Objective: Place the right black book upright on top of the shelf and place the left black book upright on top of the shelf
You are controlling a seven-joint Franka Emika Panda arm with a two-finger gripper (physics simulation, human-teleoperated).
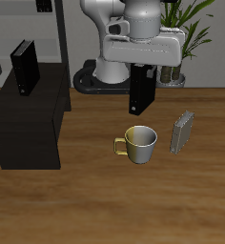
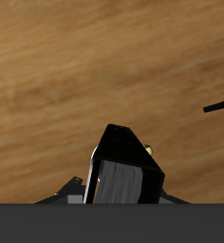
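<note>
My gripper (image 1: 143, 71) is shut on a black book (image 1: 141, 91) and holds it upright in the air, above the table and just behind the mug. In the wrist view this book (image 2: 123, 171) fills the space between my fingers (image 2: 72, 195), pale page edges showing. The other black book (image 1: 26, 67) stands upright on the flat top of the low black shelf (image 1: 29, 129), towards its back. A dark corner of the shelf (image 2: 222, 111) shows in the wrist view.
A white-grey mug (image 1: 140, 143) with a yellow handle stands on the table below the held book. A small grey book (image 1: 182, 132) stands upright beside it. A tall grey rack (image 1: 50, 24) and a potted plant (image 1: 186, 33) are at the back.
</note>
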